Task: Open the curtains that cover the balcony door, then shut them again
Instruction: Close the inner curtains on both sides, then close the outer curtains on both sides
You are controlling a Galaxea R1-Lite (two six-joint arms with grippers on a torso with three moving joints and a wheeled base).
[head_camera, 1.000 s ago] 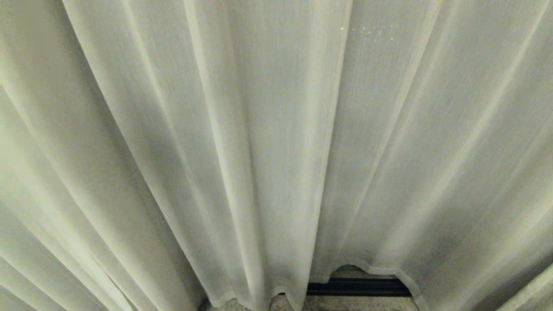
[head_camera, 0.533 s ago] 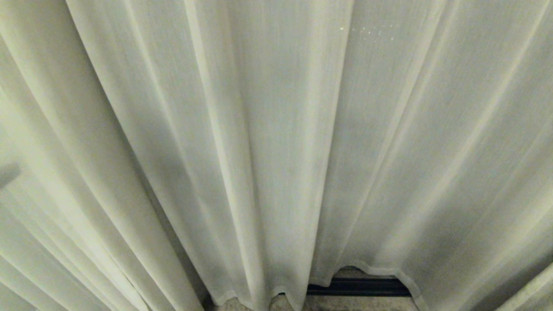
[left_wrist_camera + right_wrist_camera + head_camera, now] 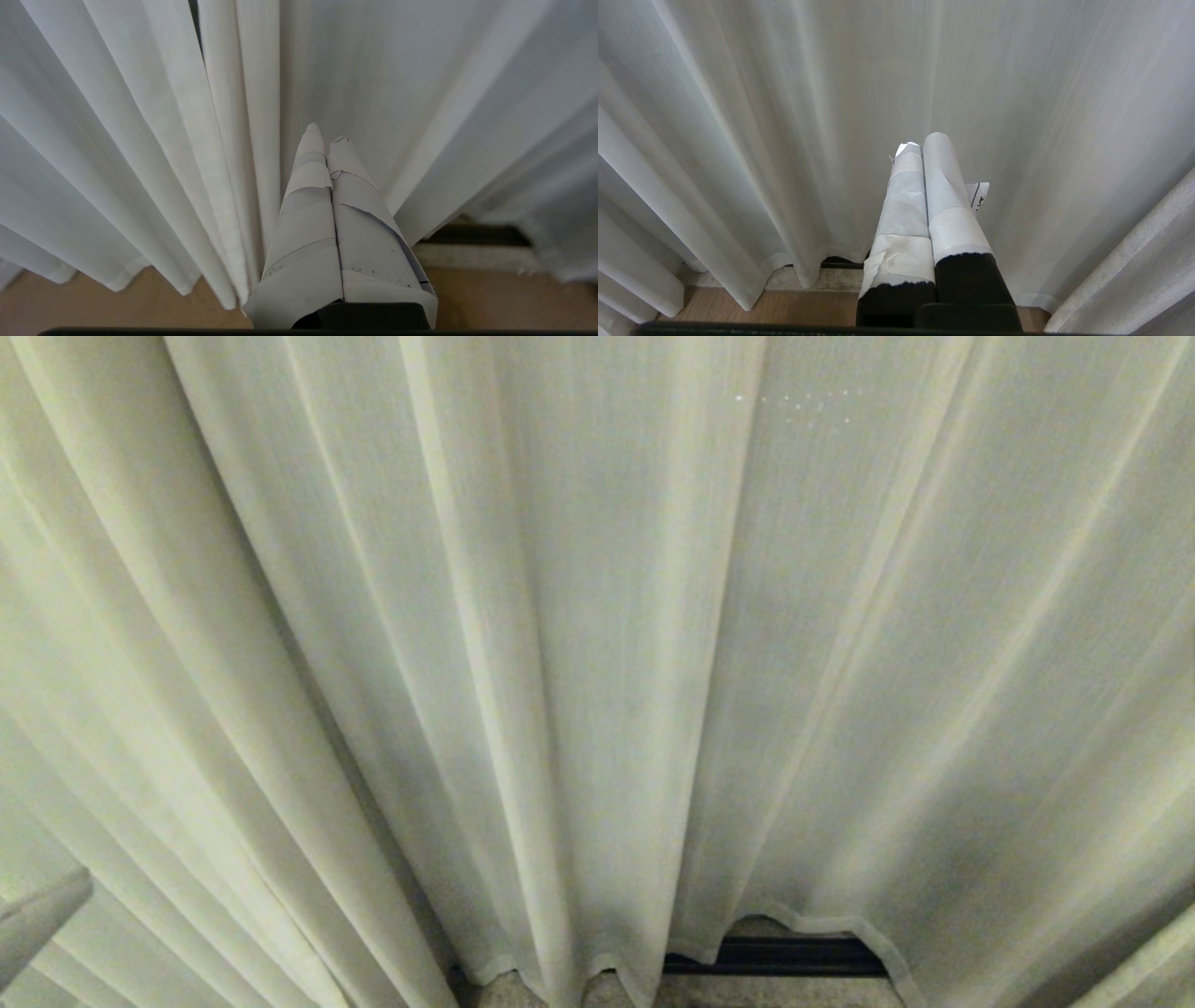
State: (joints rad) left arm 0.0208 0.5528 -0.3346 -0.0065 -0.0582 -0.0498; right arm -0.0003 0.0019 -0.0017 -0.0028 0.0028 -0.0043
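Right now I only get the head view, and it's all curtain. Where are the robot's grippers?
Observer: The left gripper is shut and empty, its taped fingers pointing into the curtains. In your view only a sliver of it shows at the lower left edge.
Operator: And the other one?
Observer: The right gripper is shut too, holding nothing, pointed at the same fabric.
Operator: Is there a floor down there?
Observer: Yes, a wooden floor shows below the hems in the left wrist view.
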